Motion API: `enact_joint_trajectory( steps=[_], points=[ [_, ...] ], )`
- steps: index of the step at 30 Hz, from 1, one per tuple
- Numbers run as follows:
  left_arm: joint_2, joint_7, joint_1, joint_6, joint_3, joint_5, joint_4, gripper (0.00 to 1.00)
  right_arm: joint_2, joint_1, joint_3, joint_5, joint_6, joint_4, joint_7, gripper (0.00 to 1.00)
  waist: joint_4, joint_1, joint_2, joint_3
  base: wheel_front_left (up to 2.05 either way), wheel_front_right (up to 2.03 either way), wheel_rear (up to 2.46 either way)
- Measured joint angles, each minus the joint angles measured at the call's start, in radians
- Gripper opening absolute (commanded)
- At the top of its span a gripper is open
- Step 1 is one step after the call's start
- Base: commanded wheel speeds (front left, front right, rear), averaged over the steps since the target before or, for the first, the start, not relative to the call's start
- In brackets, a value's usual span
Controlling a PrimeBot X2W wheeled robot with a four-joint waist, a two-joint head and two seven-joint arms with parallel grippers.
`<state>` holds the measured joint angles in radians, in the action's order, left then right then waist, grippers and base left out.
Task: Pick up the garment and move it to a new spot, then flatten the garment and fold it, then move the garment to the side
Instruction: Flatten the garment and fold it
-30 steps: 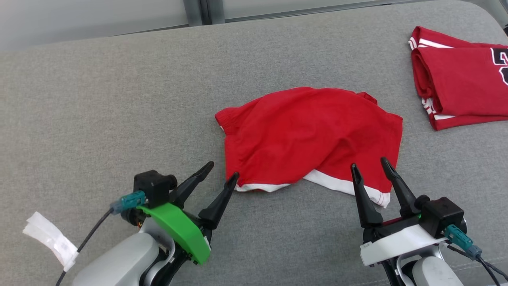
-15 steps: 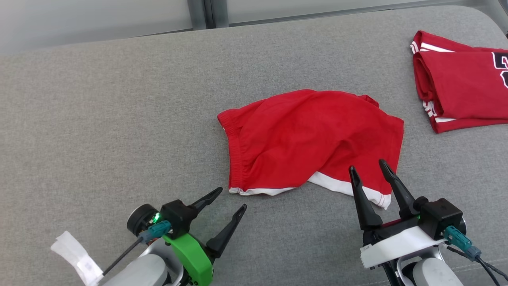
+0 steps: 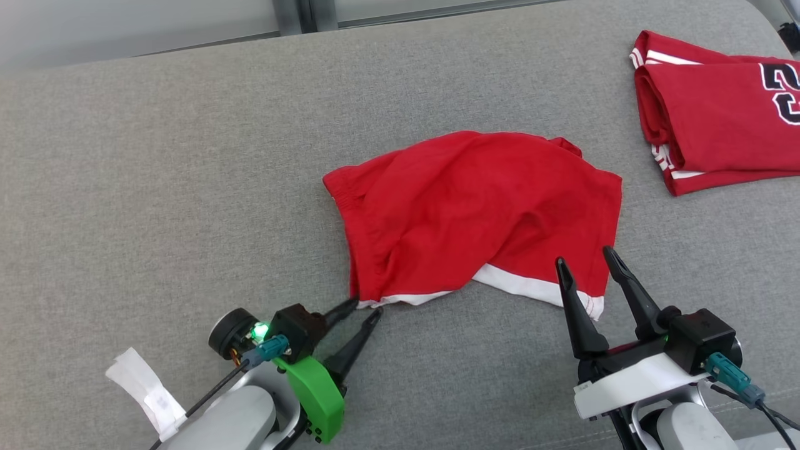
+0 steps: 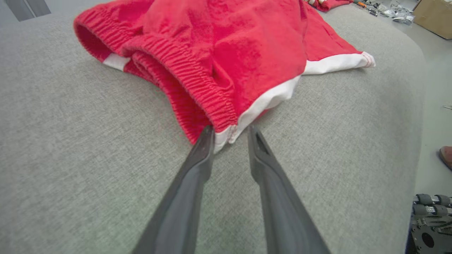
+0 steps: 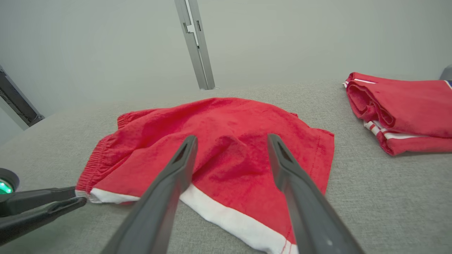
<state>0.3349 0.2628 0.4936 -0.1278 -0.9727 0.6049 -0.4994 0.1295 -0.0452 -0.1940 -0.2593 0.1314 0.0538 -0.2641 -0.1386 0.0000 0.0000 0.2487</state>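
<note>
Flanking a hem corner of the garment, left gripper stands narrow (grip undeterminable); right gripper wide, holding nothing

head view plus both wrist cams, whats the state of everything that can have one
red shorts: unfolded, rumpled, lying on the grey cushion
folded jersey: folded, lying at the far right, apart from the shorts
left gripper: jaws part open, astride the shorts' near left corner, not clamped
right gripper: jaws wide open, over the shorts' white hem, holding nothing
</note>
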Motion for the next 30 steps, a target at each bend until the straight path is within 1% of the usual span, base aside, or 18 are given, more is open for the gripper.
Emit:
enact_joint_trajectory(
  steps=[1,8,12,20,25,30],
  points=[
    [0.000,0.000,0.001,-0.001,-0.004,-0.001,-0.002,0.00,0.001,0.000,0.000,0.000,0.000,0.000,0.000,1.00,-0.001,0.0000,0.0000,0.001,0.00,0.00,0.00],
    [0.007,0.001,0.012,-0.001,-0.035,0.002,-0.019,0.00,0.007,0.001,0.002,0.002,0.000,0.000,0.000,1.00,-0.004,0.0000,0.0000,-0.003,0.00,0.00,0.00],
    [0.021,0.001,0.017,-0.001,-0.025,0.001,-0.005,0.00,0.011,0.008,0.008,-0.003,0.000,0.018,0.000,1.00,-0.001,0.0000,0.0000,-0.010,0.00,0.00,0.00],
    [0.066,0.001,-0.011,-0.001,0.050,-0.012,0.072,0.00,-0.002,0.034,0.037,-0.086,0.000,0.151,0.000,1.00,0.015,0.0000,0.0000,-0.021,0.00,0.00,0.00],
    [0.090,0.001,-0.022,-0.001,0.071,-0.027,0.102,0.00,-0.012,0.033,0.058,-0.127,0.000,0.234,0.000,1.00,0.030,0.0000,0.0000,-0.019,0.00,0.00,0.00],
    [0.096,0.001,-0.023,-0.001,0.082,-0.033,0.108,0.00,-0.014,0.012,0.064,-0.145,0.000,0.299,0.000,1.00,0.039,0.0000,0.0000,-0.010,0.00,0.00,0.00]
  ],
)
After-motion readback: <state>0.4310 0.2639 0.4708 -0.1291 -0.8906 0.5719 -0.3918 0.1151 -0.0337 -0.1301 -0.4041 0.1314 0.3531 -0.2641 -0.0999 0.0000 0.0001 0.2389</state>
